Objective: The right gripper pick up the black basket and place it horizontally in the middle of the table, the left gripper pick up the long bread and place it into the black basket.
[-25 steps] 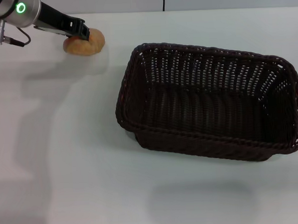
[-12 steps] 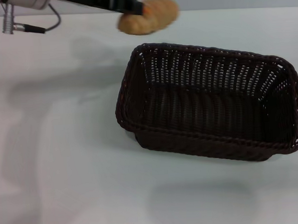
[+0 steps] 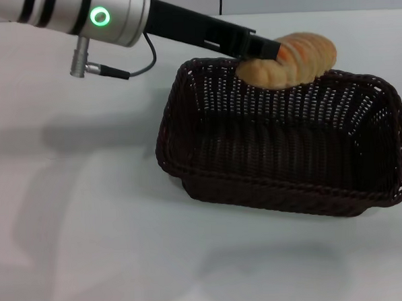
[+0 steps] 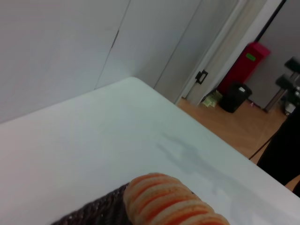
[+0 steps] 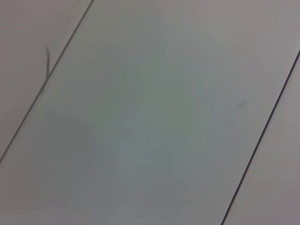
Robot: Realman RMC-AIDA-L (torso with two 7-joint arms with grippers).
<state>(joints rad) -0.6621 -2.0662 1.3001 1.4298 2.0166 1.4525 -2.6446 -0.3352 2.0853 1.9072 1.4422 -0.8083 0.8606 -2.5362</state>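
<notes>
The black basket (image 3: pixel 281 139) lies lengthwise on the white table (image 3: pixel 76 218), right of centre in the head view. My left gripper (image 3: pixel 263 53), on the arm with the green ring light, is shut on the long bread (image 3: pixel 294 59) and holds it in the air over the basket's far rim. In the left wrist view the long bread (image 4: pixel 171 206) shows with a bit of the basket's rim (image 4: pixel 93 213) beside it. The right gripper is out of view; its wrist view shows only a pale panelled surface.
Beyond the table's far edge the left wrist view shows a wall, a wooden floor, a red bin (image 4: pixel 243 65) and a black bin (image 4: pixel 236 96). A grey cable (image 3: pixel 139 66) hangs from the left wrist.
My left gripper lifted the long bread from the far left of the table and carried it rightward to above the basket's far rim. The basket has not moved.
</notes>
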